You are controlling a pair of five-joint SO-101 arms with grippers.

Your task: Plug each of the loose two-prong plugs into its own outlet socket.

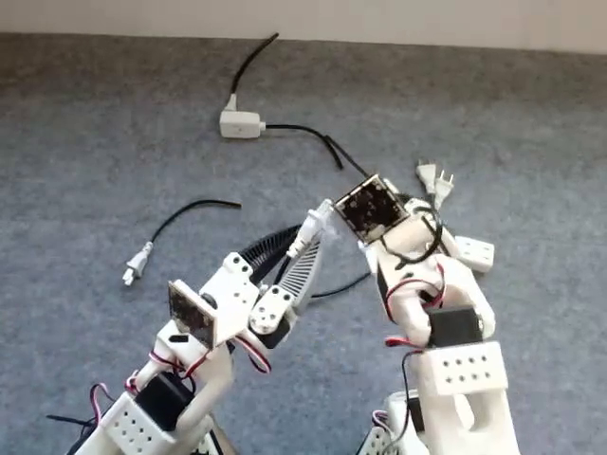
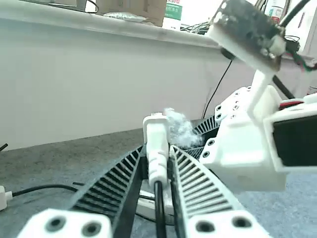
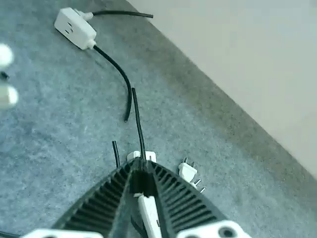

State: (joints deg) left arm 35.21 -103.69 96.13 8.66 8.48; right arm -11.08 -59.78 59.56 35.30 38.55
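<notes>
Left wrist view gives the best look at the left gripper (image 2: 157, 148): jaws squeezed in tight on a white plug (image 2: 155, 130), held upright with its black cord dropping between the fingers. The right arm (image 2: 247, 144) sits just beside it at 3 o'clock. From the high view you'd only know the plug is lifted off the grey carpet (image 1: 85, 142) near the middle.

Right wrist view shows what the high view hides under the arm: the right gripper (image 3: 142, 166) is pinched closed on nothing, with a white piece (image 3: 141, 156) and its black cord (image 3: 137, 124) lying on the carpet beyond the tips. Can't tell if it's a plug or a socket.

High view, rest of it: outlet socket (image 1: 240, 123) at 11 o'clock, with a white plug end against its far side that looks seated, can't swear to it. In the right wrist view its face slots have nothing in them. A loose plug (image 1: 137, 265) lies at 9 o'clock, two plugs (image 1: 434, 178) at 2 o'clock, and a white block (image 1: 472, 251) at 3 o'clock, touching the right arm
</notes>
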